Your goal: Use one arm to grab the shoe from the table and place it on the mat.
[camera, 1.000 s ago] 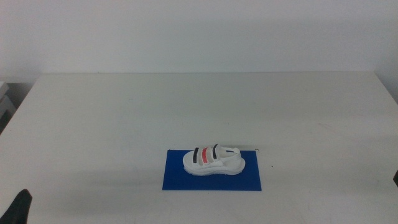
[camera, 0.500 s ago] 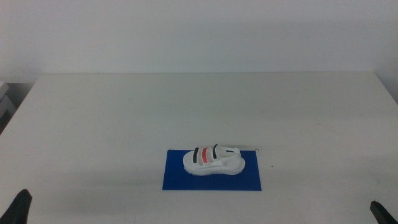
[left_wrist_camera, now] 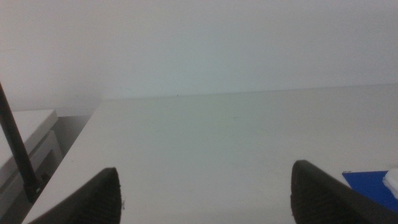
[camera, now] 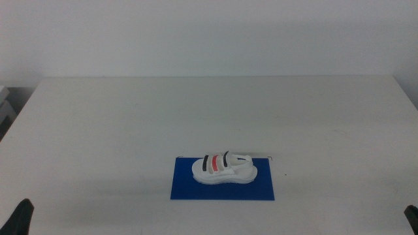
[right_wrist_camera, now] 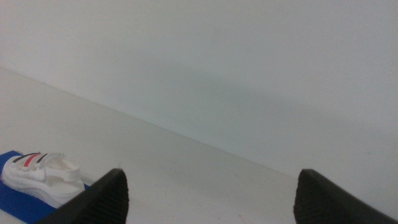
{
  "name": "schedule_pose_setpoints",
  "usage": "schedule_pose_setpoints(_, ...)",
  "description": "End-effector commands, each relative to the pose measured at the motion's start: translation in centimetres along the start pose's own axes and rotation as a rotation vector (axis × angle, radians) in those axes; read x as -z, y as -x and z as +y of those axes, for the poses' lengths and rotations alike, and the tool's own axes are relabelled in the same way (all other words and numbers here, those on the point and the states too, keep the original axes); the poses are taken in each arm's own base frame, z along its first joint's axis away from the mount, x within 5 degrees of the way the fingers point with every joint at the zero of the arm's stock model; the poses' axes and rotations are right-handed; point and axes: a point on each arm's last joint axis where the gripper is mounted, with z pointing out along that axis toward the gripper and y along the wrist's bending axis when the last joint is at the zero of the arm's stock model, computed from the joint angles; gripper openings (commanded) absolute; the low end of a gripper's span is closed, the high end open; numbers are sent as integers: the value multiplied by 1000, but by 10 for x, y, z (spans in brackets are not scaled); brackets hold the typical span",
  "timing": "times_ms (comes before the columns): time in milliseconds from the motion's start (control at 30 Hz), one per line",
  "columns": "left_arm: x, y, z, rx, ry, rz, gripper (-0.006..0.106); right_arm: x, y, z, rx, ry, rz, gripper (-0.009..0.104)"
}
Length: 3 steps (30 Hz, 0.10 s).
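1. You have one shoe on one mat, lower centre of the tabletop.
2. Two grippers: left gripper lower left, right gripper lower right, both spread, empty, well apart from the shoe.

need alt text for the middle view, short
A small white shoe with black and red strap stripes sits on a blue mat near the front of a white table. The left gripper and right gripper barely show at the bottom corners, away from the shoe.
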Motion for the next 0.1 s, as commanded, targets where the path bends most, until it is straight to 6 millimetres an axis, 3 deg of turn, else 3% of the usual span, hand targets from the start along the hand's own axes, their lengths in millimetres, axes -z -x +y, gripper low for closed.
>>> schedule_pose_setpoints(0, 1, 6, 0, 14, 1, -87, 94, 2, 6, -1, 17, -25, -90, 92)
schedule_pose_setpoints(67, 1, 6, 0, 14, 1, -87, 94, 2, 6, -2, 13, -25, -90, 92)
